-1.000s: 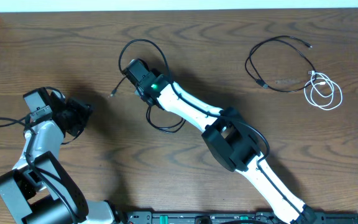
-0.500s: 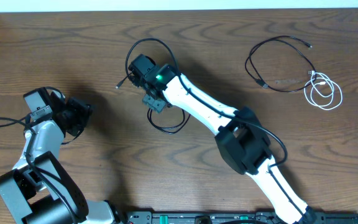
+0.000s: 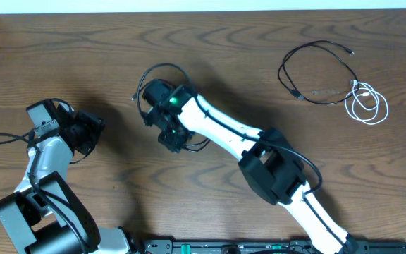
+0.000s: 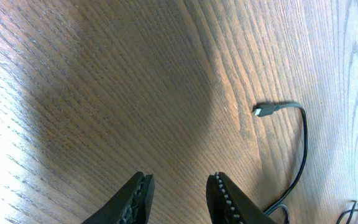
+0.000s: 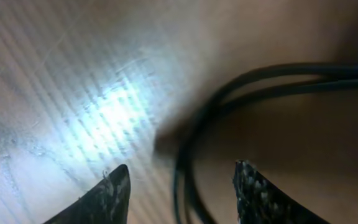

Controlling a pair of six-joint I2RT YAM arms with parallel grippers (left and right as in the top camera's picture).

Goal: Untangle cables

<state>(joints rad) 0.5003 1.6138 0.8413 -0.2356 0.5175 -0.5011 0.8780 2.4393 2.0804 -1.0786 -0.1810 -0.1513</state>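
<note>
I see my left gripper left of the right gripper, narrowly parted, empty. Right gripper stands wide, straddling a black cable loop, not clamping. Far right of it lie a second black cable and a white cable.

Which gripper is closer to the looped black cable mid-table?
Right. The right gripper hangs directly over the looped black cable, strands showing between its open jaws; the left gripper sits well off to its left, touching nothing.
</note>
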